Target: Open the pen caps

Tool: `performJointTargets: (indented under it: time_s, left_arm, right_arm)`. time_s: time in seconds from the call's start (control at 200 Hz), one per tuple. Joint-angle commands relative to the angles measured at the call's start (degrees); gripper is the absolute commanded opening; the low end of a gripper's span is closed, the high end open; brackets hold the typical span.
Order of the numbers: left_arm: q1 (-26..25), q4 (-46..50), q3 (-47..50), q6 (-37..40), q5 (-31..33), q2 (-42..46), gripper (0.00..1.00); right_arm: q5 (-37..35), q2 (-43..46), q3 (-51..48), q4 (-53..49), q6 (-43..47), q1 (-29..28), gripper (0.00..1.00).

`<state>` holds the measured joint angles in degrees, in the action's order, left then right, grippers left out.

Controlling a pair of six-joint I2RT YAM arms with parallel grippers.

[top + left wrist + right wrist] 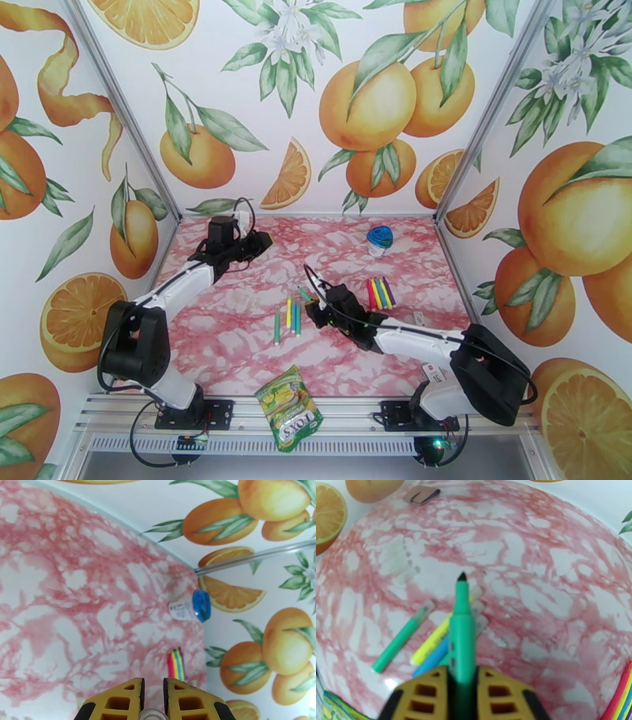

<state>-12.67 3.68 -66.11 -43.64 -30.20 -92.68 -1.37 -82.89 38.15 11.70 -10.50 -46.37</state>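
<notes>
My right gripper [316,306] [462,670] is shut on a green marker [462,630] above mid-table. The marker's dark tip [462,576] is bare and points away from me. Below it lie a green [397,644], a yellow [434,644] and a blue pen [432,657], each with a clear pen cap [428,606] on its end. These same pens [289,317] lie just left of the gripper. My left gripper [262,240] [153,681] hangs raised at the back left, shut, with a clear rounded piece [152,715], apparently a cap, between its fingers.
Further coloured pens [380,293] [176,665] lie side by side right of centre. A blue-lidded container [380,239] [189,607] stands at the back right. A green-yellow snack packet [290,418] hangs over the near edge. Clear loose pieces [401,561] lie left of the pens.
</notes>
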Motion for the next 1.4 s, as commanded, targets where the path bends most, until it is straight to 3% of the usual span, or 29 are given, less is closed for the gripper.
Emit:
performJointTargets:
  time_s: [0.0,0.215,0.626,0.916,1.396]
  left_arm:
    - [0.0,10.8,-3.1,9.9,2.0,2.0,0.0]
    - [-1.1,27.7,-5.2,22.9,7.4,3.7,0.0]
    - [-6.9,42.4,-7.1,32.0,17.0,0.0,0.0]
    - [-9.8,44.9,-8.3,32.6,21.8,-5.5,0.0]
    - [-12.4,45.6,-8.5,32.8,25.7,-12.2,0.0]
  right_arm:
    - [-1.6,1.0,1.6,-1.8,-3.3,2.1,0.0]
    - [-0.7,1.4,2.4,-3.9,-8.6,7.7,0.0]
    - [-10.9,-1.0,5.0,-12.9,-12.5,12.5,0.0]
    - [-15.5,-4.1,6.7,-18.5,-15.2,15.8,0.0]
    - [-15.8,-9.4,8.2,-20.8,-16.4,20.5,0.0]
